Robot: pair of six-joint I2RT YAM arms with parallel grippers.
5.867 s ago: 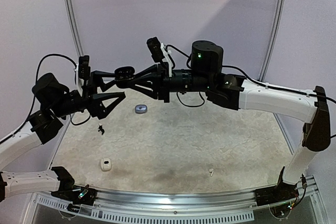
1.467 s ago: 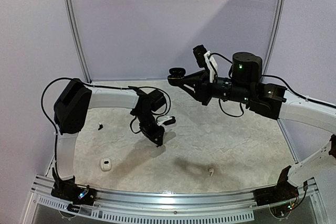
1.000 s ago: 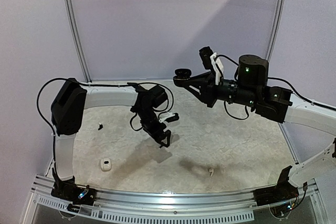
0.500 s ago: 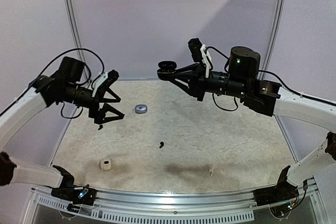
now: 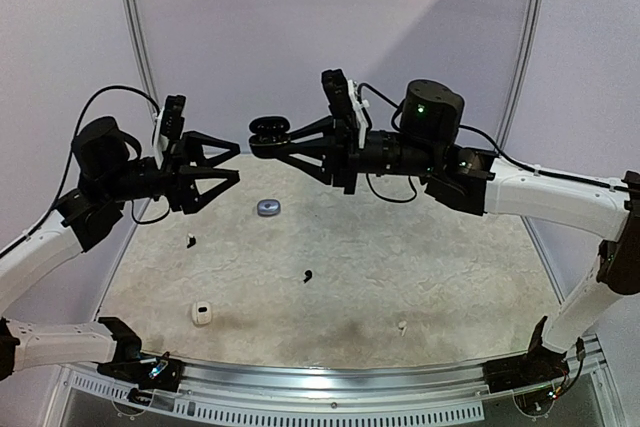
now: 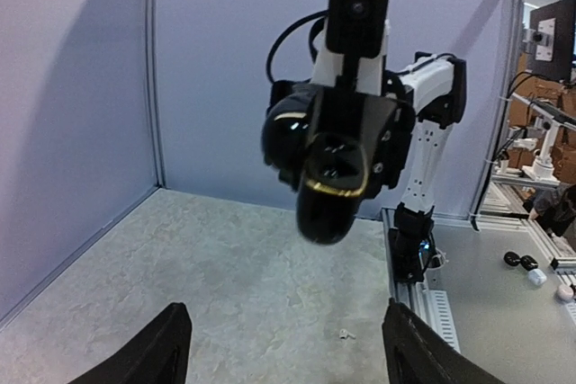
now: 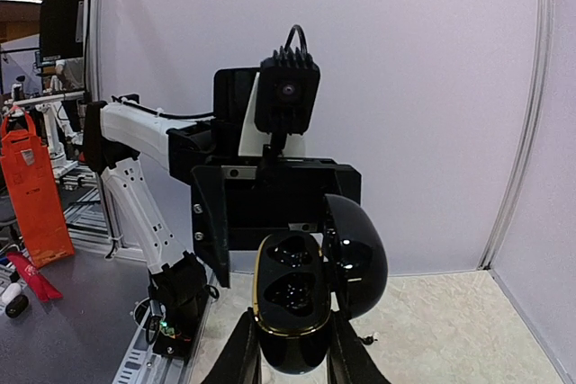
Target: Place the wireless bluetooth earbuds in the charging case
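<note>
My right gripper is shut on an open black charging case, held high above the table's far middle. In the right wrist view the case shows two empty wells and its lid swung to the right. My left gripper is open and empty, level with the case and just left of it, its jaws facing it. The left wrist view shows the case straight ahead. One black earbud lies mid-table, another at the left, and a white earbud at the near right.
A small grey case lies on the table under the two grippers. A small white case lies at the near left. The white earbud also shows in the left wrist view, near the rail.
My left arm came down to mid-table, then lifted away to the left, and a black earbud now lies there. Both grippers have swung back to face each other, the case moving left.
</note>
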